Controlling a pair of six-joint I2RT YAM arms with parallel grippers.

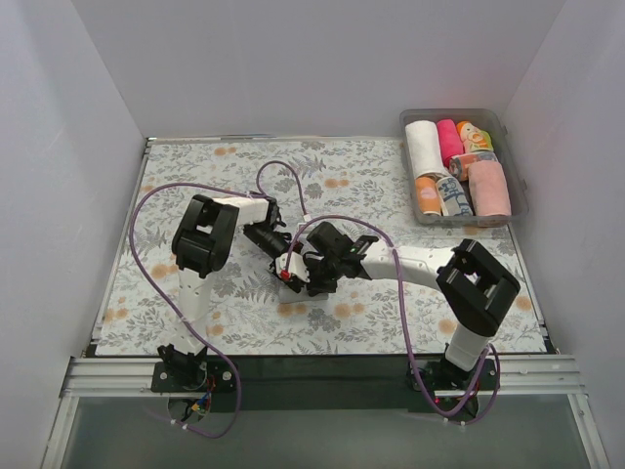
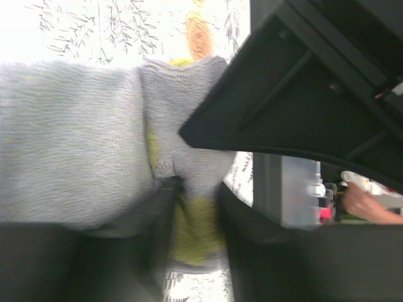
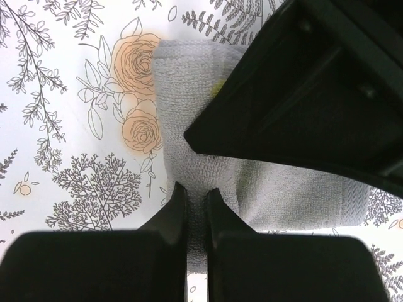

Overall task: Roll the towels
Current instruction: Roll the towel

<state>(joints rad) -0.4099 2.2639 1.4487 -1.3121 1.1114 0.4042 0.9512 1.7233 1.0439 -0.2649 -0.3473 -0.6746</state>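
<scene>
A white towel [image 2: 69, 138] with a yellow-green side lies on the floral covering mid-table, small in the top view [image 1: 292, 262]. Both grippers meet over it. My left gripper [image 2: 195, 186] has a fold of it, yellow-green showing, filling the gap between its fingers. My right gripper [image 3: 196, 192] is shut on a thin ridge of the same towel [image 3: 189, 82], which bends into an L shape. From above, the left gripper [image 1: 277, 246] and right gripper [image 1: 301, 272] hide most of the cloth. Several rolled towels, such as a white one [image 1: 425, 147] and a pink one [image 1: 450, 140], lie apart.
The rolls sit in a clear plastic bin [image 1: 515, 168] at the back right corner. The floral covering [image 1: 195, 176] spans the table between white walls. Each wrist view is partly blocked by the other arm's black gripper body [image 2: 302, 82] [image 3: 315, 88].
</scene>
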